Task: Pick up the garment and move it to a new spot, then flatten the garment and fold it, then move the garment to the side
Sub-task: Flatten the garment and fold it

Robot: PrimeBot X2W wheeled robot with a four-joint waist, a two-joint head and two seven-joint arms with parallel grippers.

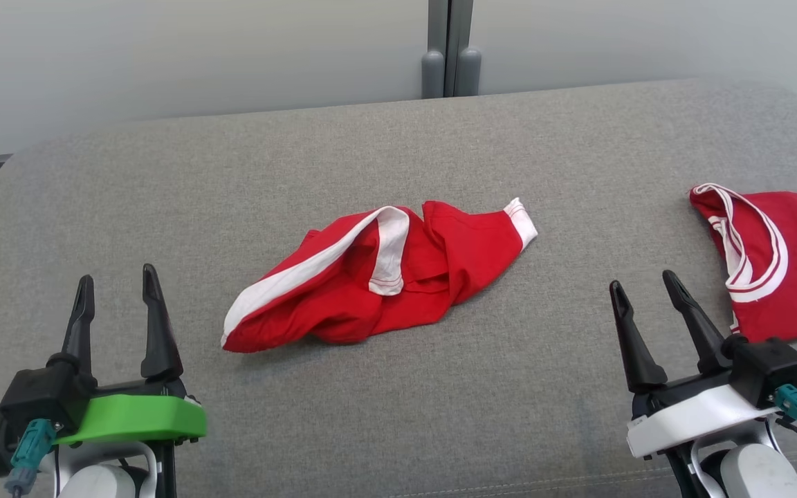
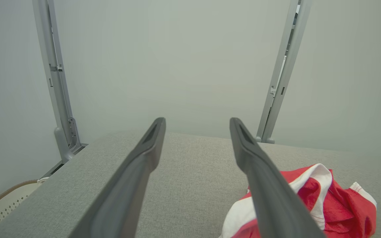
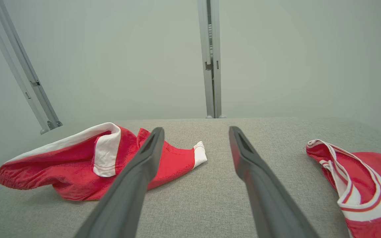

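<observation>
Left claw [image 1: 117, 275]: open, its two long dark fingers spread apart and gripping nothing; a green collar sits behind the fingers.
Right claw [image 1: 641, 280]: open as well, with its fingers parted and empty; a white collar sits behind them.
Garment [image 1: 378, 277]: red with broad white bands, it lies crumpled in a loose heap on the worktop [image 1: 440, 152]. It is between the two claws and a little beyond their fingertips, roughly midway from one to the other.
Garment from the left claw: in the left wrist view it lies ahead and to the right. The finger [image 2: 263, 185] on that side hides part of it.
Garment from the right claw: in the right wrist view it lies ahead and to the left. Its white-cuffed end reaches behind the finger [image 3: 137, 172] on that side.
Contact: neither claw touches the garment, and grey cloth shows between each set of fingertips and the heap.
Second garment [image 1: 779, 263]: a red jersey with white and red striped trim lies fairly flat on the worktop. It is just to the right of the right claw and slightly beyond it, running off the edge of the head view.
Worktop: covered in grey woven cloth, with rounded far corners.
Backdrop: a pale wall [image 1: 198, 48] stands beyond the worktop. A grey upright post [image 1: 448, 48] rises straight ahead, between the lines of the two claws.
</observation>
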